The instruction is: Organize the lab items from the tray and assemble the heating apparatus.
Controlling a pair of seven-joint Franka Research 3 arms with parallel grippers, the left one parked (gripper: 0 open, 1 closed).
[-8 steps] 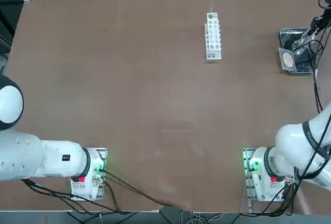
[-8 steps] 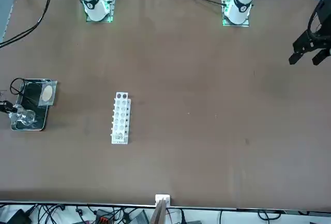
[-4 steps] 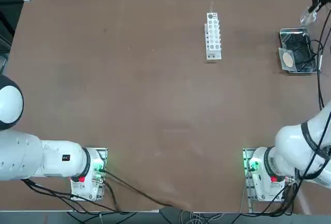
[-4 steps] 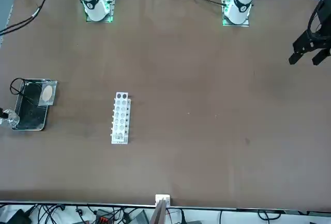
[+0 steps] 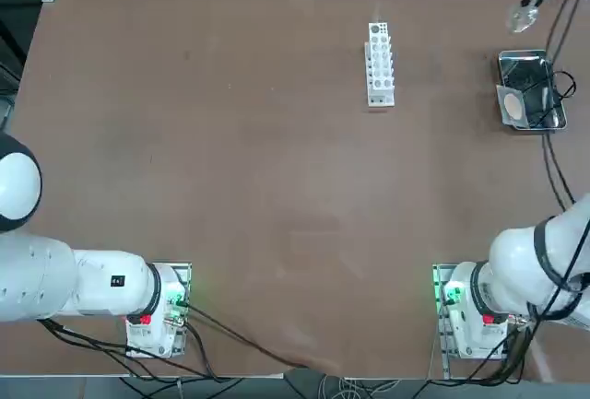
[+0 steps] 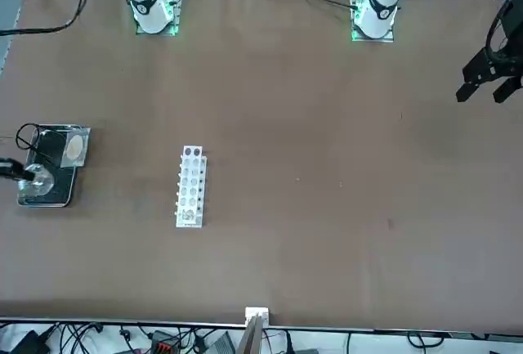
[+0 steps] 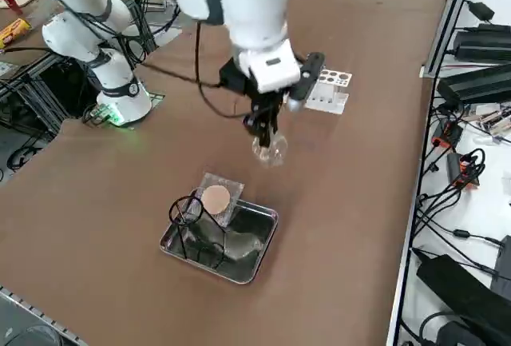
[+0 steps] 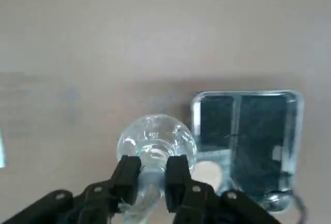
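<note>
Right wrist view: right tool (image 8: 153, 169) grips the small round clear glass burner (image 8: 156, 140) above the brown worktop (image 8: 155, 32), beside the shiny steel tray (image 8: 247, 146).

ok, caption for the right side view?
Right claw holds the glass burner in the air beyond the steel tray; tripod and mesh remain there.

Robotics lab: bench-mounted arms, test-tube rack (image 5: 380, 64), cables.
</note>
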